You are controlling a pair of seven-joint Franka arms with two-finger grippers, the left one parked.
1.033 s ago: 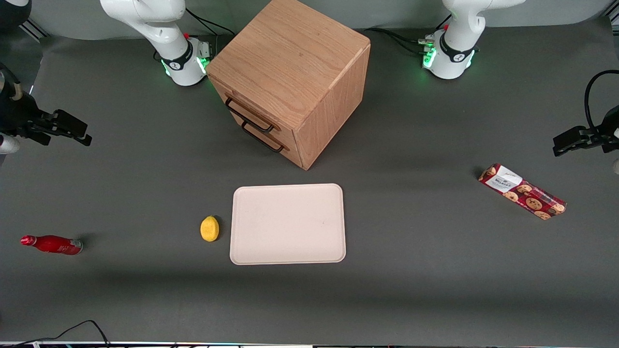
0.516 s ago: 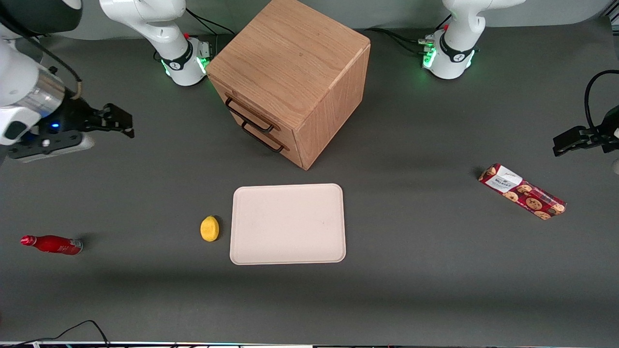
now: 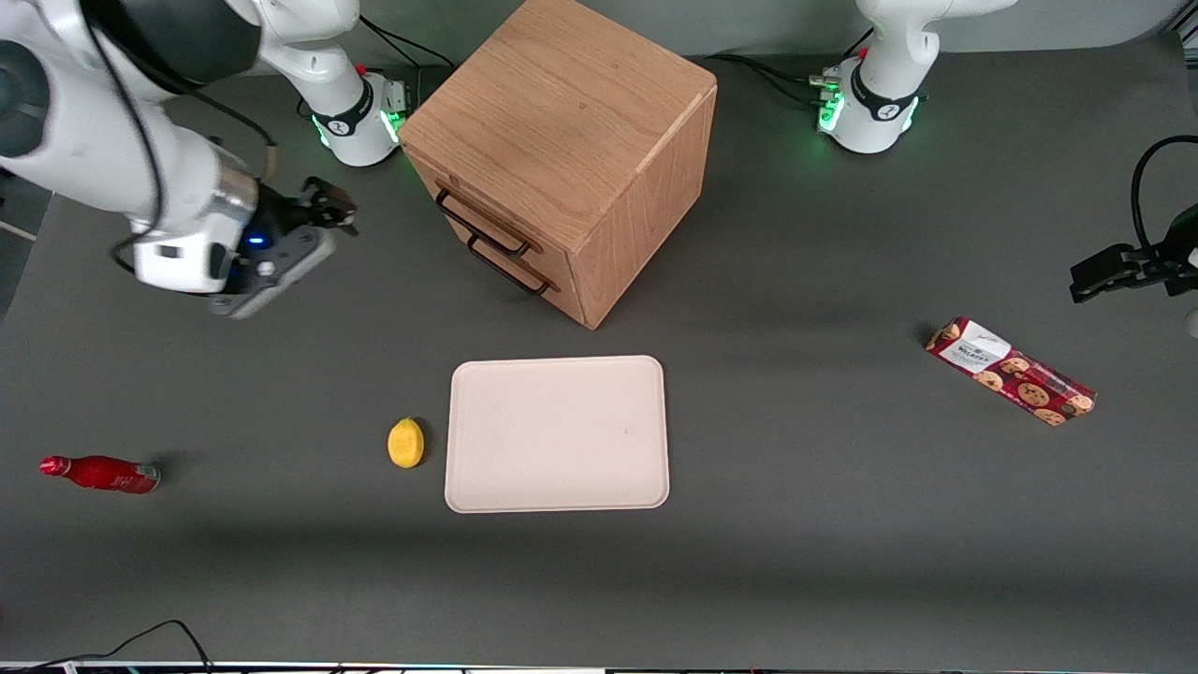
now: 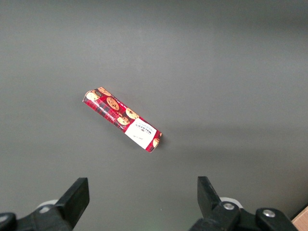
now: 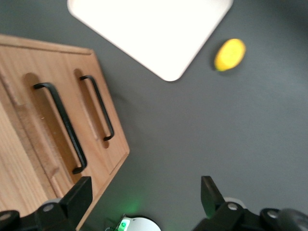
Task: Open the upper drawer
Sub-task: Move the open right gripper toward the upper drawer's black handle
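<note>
A dark grey, matte mat covers the table point(image 3: 796, 562), evenly smooth. On it stands the wooden cube cabinet point(image 3: 571, 122), light oak with plain grain and crisp edges, turned at an angle. The upper drawer point(image 3: 473, 217) is shut flush in the cabinet's face, its thin black bar handle point(image 5: 61, 126) just above the bottom drawer's point(image 3: 510, 271) identical one. The hand point(image 3: 329, 208) hovers above the table in front of the drawers, clear of both handles, its black fingers point(image 5: 77, 196) spread wide apart and holding nothing. Nearer the front camera lie a pale, round-cornered rectangular tray point(image 3: 558, 432), flat and bare, and just beside it a small yellow lemon point(image 3: 405, 442).
</note>
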